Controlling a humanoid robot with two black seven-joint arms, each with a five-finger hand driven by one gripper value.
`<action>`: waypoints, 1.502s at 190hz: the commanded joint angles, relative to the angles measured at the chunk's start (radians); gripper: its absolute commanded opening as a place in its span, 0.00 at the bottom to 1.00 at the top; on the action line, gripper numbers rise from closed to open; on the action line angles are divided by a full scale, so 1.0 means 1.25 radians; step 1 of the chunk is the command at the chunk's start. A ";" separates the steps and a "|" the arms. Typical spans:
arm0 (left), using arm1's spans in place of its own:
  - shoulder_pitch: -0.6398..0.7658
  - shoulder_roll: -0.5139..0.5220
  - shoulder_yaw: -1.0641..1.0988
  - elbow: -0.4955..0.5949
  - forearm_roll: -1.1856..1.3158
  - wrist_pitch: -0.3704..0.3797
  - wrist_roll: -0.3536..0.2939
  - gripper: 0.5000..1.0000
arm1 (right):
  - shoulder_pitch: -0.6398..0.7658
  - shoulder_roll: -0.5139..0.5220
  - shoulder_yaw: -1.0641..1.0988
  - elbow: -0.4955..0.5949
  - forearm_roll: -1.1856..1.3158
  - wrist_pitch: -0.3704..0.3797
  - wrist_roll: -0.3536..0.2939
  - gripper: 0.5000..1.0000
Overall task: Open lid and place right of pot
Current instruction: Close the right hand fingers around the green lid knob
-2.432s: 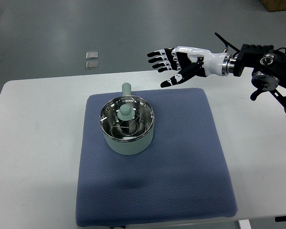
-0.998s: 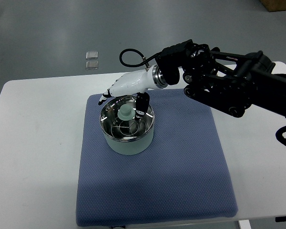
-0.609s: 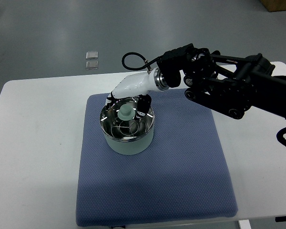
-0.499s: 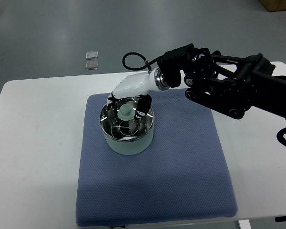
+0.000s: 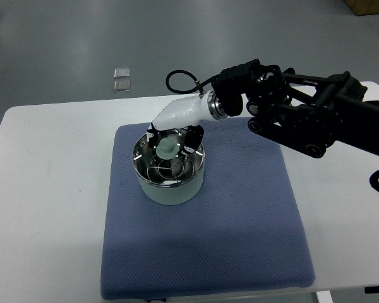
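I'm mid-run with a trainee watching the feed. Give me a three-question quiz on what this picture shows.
1. True or false: the lid is already off the pot.
2. Which arm is working? A) left B) right C) both
3. Fill in: the pot stands on a blue ____.

Key:
1. False. The lid sits on the pot, with the right robot hand poised over its knob; a firm grasp cannot be confirmed.
2. B. The arm comes in from the picture's right edge; no left arm shows.
3. Mat, lying on the white table.
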 commanded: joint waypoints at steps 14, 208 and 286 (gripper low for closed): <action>0.000 0.000 0.000 0.000 0.000 0.000 0.000 1.00 | 0.001 -0.002 0.006 0.000 0.002 0.000 0.000 0.46; 0.000 0.000 0.000 0.000 0.000 0.000 0.000 1.00 | -0.019 -0.001 0.008 0.001 0.010 -0.004 0.004 0.23; 0.000 0.000 0.000 0.000 0.000 0.000 0.000 1.00 | -0.021 -0.006 0.014 0.001 0.023 -0.020 0.008 0.00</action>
